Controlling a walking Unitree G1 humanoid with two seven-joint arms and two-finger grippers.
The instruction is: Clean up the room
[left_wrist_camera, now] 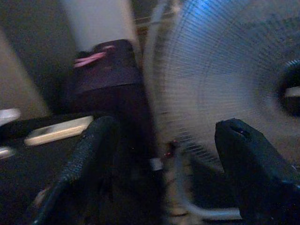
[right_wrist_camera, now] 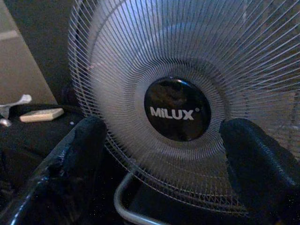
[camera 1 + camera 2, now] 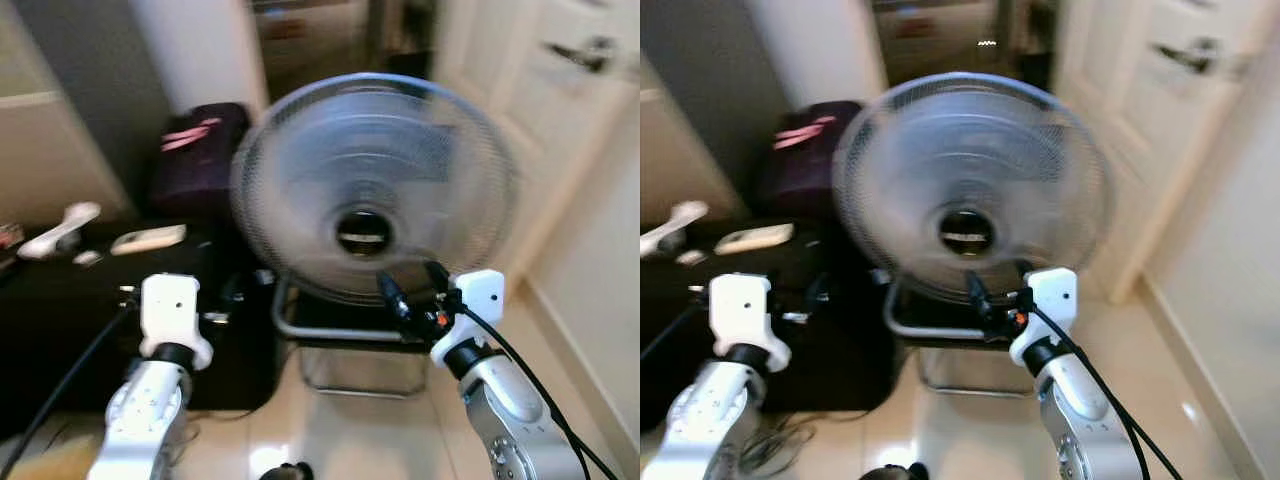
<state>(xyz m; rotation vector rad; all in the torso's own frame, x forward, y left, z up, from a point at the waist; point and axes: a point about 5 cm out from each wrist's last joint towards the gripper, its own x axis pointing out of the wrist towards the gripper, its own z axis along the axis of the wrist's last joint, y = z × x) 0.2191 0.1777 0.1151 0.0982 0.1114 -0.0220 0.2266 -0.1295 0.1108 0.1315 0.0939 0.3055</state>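
A large round floor fan (image 3: 370,190) with a grey wire grille and a black "MILUX" badge (image 2: 177,109) stands on the floor right in front of me, on a bent metal tube stand (image 3: 330,335). My right gripper (image 3: 412,285) is raised just before the fan's lower rim, open, with nothing between its fingers. My left gripper (image 1: 168,129) is held up to the left of the fan, open and empty, over the edge of a low black table (image 3: 60,300). On that table lie a pale remote control (image 3: 147,238) and a white handle-shaped object (image 3: 60,230).
A dark purple bag (image 3: 200,150) with a pink stripe sits behind the table, against the wall. A white door (image 3: 540,120) with a lever handle (image 3: 590,52) stands at the right. The glossy tiled floor (image 3: 560,340) runs along the right of the fan.
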